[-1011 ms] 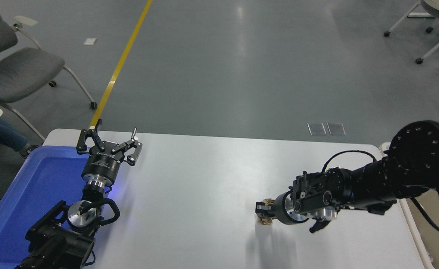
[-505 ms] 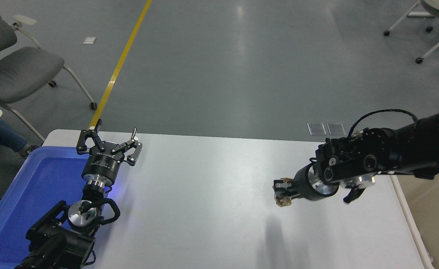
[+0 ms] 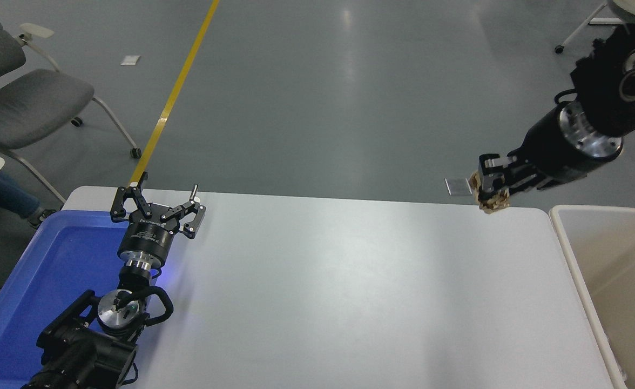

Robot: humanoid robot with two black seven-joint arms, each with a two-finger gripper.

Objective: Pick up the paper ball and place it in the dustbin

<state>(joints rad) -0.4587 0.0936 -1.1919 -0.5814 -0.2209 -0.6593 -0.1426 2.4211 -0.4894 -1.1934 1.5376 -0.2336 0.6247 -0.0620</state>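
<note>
- Right gripper [image 3: 489, 186] fingers clamp the paper ball [image 3: 491, 201], raised left of the dustbin [image 3: 566, 237].
- Left gripper [image 3: 158, 205], parked by the blue tray [image 3: 53, 254], fingers spread apart.

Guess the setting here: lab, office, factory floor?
Probably a robotics lab or test floor: grey sealed floor with a yellow lane line, wheeled office chairs pushed aside, and a bare white table between a blue tray and a dustbin.

The white tabletop [image 3: 323, 281] was pretty much bare in the middle. A shallow blue tray [image 3: 42, 281] sat along its left edge, and a beige dustbin [image 3: 571, 237] stood right up against its right edge.
</note>
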